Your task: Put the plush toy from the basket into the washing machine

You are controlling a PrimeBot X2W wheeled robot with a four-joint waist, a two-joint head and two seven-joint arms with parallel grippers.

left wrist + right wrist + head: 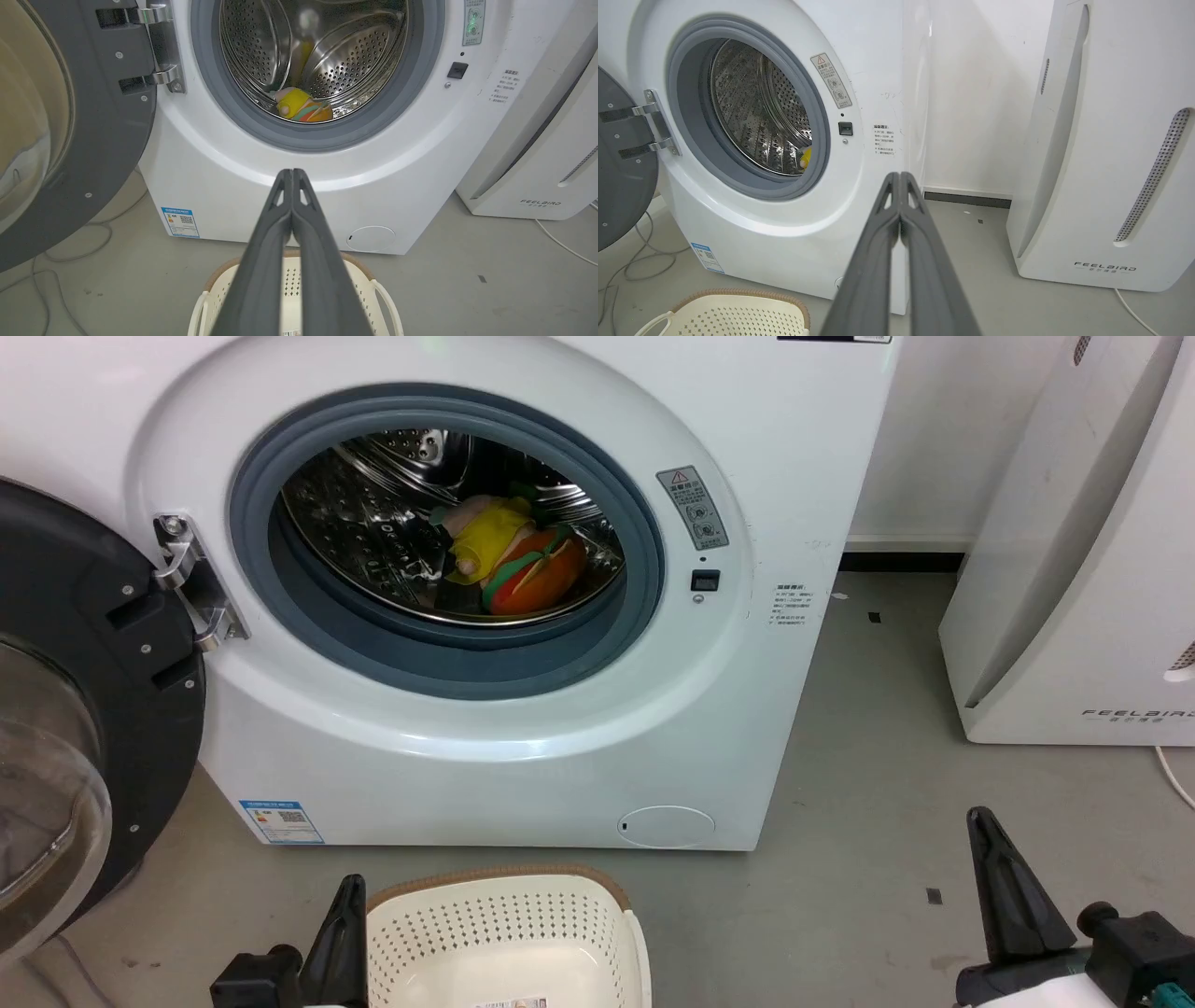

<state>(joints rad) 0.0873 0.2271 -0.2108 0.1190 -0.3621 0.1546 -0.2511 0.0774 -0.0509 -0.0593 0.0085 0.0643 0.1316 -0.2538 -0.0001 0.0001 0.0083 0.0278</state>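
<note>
The plush toy [523,565] is seen inside the washing machine [523,747], resting on the btm of the steel drum [373,523], behind the grey seal [448,653] and clear of it. Its long axis is laid diagonally in the head view: yellow and pale-pink part to the upper left, orange burger part to the lower right, green bits at the top. The basket [495,879] is set on the floor [868,803] just in front of the machine; no toy is seen in the part of it shown, and a paper label [509,1002] is exposed on its btm. The left gripper [292,175] is held w/ fingers pressed together, nothing between them; it is poised beside the basket's left wall, and in its wrist view the toy is found straight ahead and above the fingertips, well apart. The right gripper [900,176] is likewise closed on nothing and is aimed at the machine's right corner, nearer the FEELBIRD appliance [1074,569]; from it the toy is placed ahead and to the left, w/ a yellow sliver caught at the porthole's edge. So the left arm is judged nearer and better lined up w/ the porthole. The door [56,709] is swung wide open at left. The placing is judged done, i.e. no further reach for the toy appears to be needed.
</note>
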